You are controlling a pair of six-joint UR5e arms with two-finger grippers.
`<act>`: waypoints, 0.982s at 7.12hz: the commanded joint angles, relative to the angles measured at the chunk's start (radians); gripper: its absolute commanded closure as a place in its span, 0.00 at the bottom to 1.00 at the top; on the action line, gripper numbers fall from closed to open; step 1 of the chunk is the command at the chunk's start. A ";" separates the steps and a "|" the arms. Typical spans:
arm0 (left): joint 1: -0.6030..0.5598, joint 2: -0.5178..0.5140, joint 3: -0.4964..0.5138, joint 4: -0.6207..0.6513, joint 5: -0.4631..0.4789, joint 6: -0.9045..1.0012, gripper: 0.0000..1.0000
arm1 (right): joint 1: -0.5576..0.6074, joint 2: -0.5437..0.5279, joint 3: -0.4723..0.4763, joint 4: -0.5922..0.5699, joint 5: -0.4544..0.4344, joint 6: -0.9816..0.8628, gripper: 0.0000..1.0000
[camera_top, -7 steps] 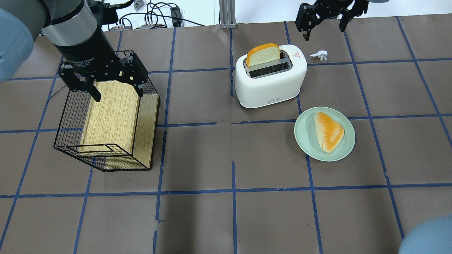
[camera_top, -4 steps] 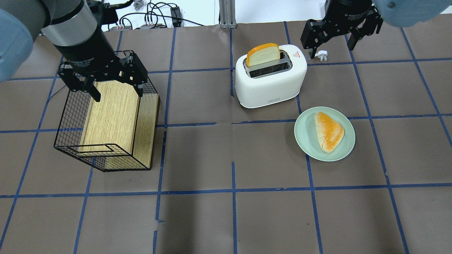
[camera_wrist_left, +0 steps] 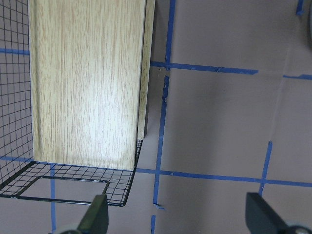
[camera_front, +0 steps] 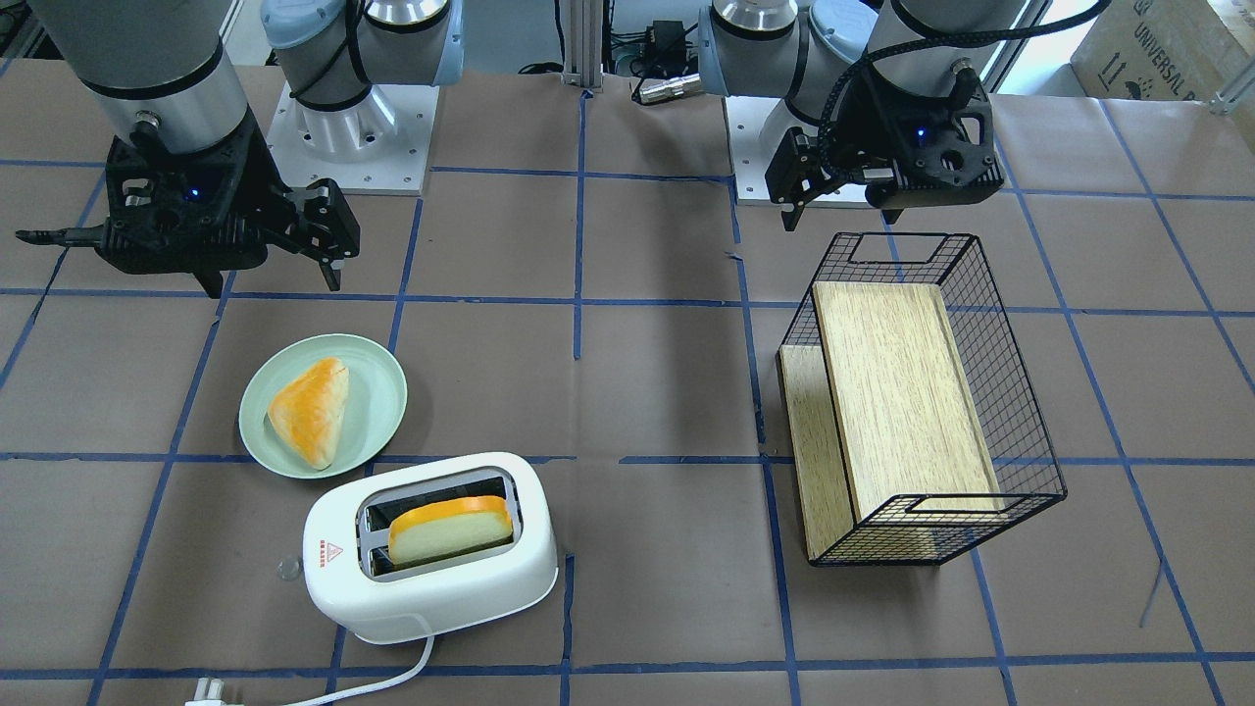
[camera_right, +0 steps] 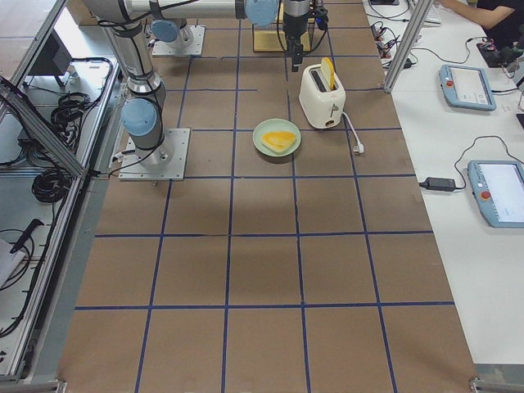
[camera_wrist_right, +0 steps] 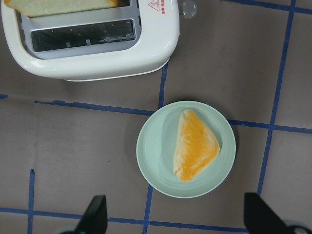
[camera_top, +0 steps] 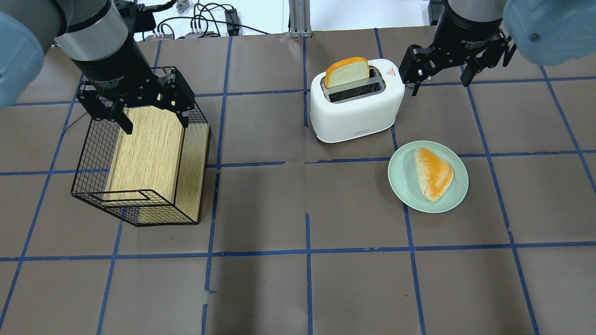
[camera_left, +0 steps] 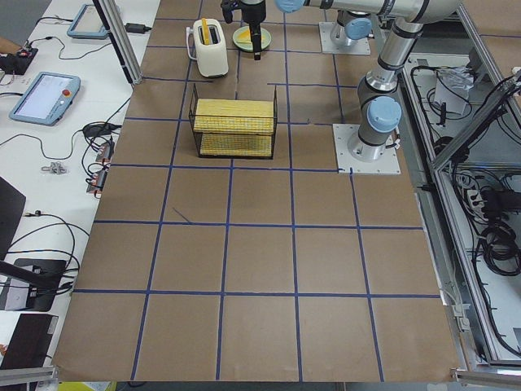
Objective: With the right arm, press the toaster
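The white toaster stands at the table's middle back with a bread slice upright in its far slot. It also shows in the front view and in the right wrist view. Its clear lever knob sits on the end with the red triangle label and also shows in the right wrist view. My right gripper is open and empty. It hangs above the table just right of that end, clear of the toaster. My left gripper is open and empty above the wire basket.
A pale-green plate with a toasted triangular bread piece lies in front of and right of the toaster. The black wire basket holds a wooden board. The toaster's white cord and plug lie behind the toaster.
My right gripper has come from the table's far edge toward the toaster's right end and now covers the plug in the overhead view. The left arm has not moved.
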State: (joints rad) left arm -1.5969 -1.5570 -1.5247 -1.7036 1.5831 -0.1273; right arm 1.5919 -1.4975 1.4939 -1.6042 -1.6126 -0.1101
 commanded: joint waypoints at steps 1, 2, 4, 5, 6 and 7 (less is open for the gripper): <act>0.000 0.000 0.000 -0.001 0.000 0.000 0.00 | 0.003 -0.001 -0.004 -0.002 -0.003 0.003 0.00; 0.000 0.000 0.000 -0.001 0.000 0.000 0.00 | -0.006 0.000 0.002 -0.003 -0.006 0.001 0.00; 0.000 0.000 0.000 -0.001 0.000 0.000 0.00 | -0.032 0.000 0.002 -0.010 -0.004 -0.002 0.00; 0.000 0.000 0.000 0.001 0.000 0.000 0.00 | -0.039 0.000 0.006 -0.010 -0.007 -0.003 0.00; 0.000 0.000 0.000 -0.001 0.000 0.000 0.00 | -0.038 0.000 0.009 -0.010 -0.004 -0.002 0.00; 0.000 0.000 0.000 -0.001 0.000 0.000 0.00 | -0.038 0.000 0.011 -0.010 -0.003 -0.002 0.00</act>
State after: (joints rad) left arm -1.5969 -1.5570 -1.5248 -1.7038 1.5831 -0.1273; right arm 1.5550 -1.4972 1.5022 -1.6135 -1.6173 -0.1123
